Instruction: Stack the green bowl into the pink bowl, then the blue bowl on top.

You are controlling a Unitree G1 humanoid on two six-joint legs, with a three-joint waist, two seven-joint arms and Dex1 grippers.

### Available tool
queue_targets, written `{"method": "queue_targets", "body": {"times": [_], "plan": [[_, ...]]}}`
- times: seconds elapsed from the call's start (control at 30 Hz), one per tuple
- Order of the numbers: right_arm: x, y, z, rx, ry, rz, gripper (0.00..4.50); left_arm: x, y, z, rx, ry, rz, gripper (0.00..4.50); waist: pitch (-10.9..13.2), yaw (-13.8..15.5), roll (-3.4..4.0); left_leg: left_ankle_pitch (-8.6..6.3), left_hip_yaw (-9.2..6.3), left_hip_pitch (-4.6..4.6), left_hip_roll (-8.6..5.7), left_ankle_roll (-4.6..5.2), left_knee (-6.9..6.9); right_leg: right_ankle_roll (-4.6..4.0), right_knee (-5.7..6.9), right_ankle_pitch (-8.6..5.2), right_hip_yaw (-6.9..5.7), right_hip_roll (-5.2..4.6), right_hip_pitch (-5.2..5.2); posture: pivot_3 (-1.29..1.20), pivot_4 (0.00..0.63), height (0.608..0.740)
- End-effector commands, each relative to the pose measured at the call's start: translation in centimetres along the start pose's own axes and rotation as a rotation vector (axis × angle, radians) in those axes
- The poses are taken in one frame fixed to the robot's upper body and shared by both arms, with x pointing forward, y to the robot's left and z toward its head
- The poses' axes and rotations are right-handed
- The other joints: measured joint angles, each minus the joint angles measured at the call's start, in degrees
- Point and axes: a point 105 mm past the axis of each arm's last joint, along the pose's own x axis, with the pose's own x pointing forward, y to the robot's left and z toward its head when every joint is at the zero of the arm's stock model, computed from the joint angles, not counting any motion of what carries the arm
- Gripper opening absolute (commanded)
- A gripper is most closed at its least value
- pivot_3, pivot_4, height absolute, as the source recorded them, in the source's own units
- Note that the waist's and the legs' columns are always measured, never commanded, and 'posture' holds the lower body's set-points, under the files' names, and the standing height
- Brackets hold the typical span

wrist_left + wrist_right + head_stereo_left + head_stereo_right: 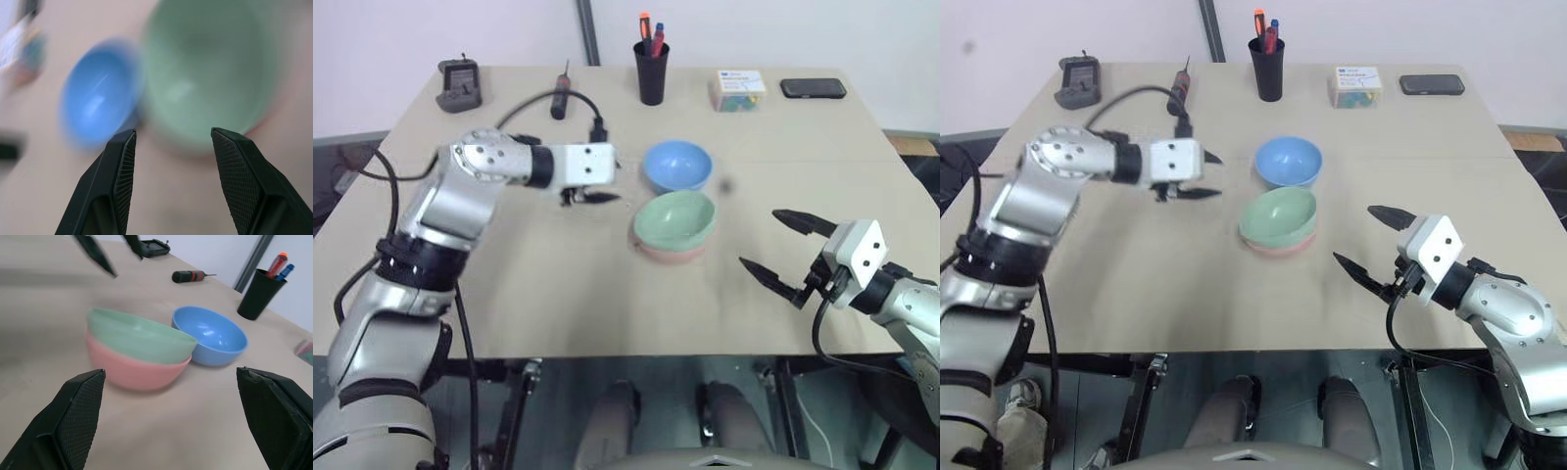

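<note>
Table (538,304) — green bowl (675,217) nested in pink bowl (668,254); blue bowl (676,164) empty — claws apart, empty.

green bowl (675,217) nested in pink bowl (668,253), mid-table (538,294) | blue bowl (676,164) just behind the pair | pen cup (651,70) farther back | left gripper (590,183) left of bowls | right gripper (781,250) right, near front edge

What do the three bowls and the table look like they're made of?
The green bowl, pink bowl and blue bowl look like smooth plastic, given their even pastel colour and soft highlights, though glazed ceramic is possible. The table looks like matte beige laminate, showing no grain or glare.
</note>
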Motion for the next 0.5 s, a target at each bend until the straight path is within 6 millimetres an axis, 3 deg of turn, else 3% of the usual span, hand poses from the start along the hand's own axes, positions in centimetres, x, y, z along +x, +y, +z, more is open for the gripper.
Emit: {"method": "queue_targets", "body": {"times": [0.03, 0.23, 0.5], "plan": [[0.5, -0.5, 0.9, -0.043, -0.048, -0.011, 4.50, 1.5, 2.2, 1.0, 0.094, -0.030, 0.048, 2.58, 0.0, 0.3, -0.03, 0.00, 0.00, -0.03, -0.04, 0.00, 0.00, 0.00, -0.03, 0.00, 0.02, -0.03, -0.01, 0.00, 0.150, 0.740], [1.2, -0.9, 0.6, -0.058, -0.060, -0.020, 4.50, 5.8, 3.2, 2.3, 0.185, -0.049, 0.046, 2.58, 0.0, 0.1, -0.08, -0.01, -0.12, -0.23, -0.13, 0.01, 0.11, 0.13, -0.10, 0.07, -0.09, -0.10, -0.06, 0.00, 0.150, 0.740], [0.9, -0.7, 0.4, -0.060, -0.057, -0.051, 4.50, 9.5, 1.0, 2.6, 0.225, -0.015, -0.065, 2.58, 0.0, -0.6, -0.07, -0.03, -0.10, -0.20, -0.13, 0.05, 0.00, 0.13, -0.03, 0.07, -0.06, -0.09, -0.12, 0.00, 0.150, 0.740]]}}
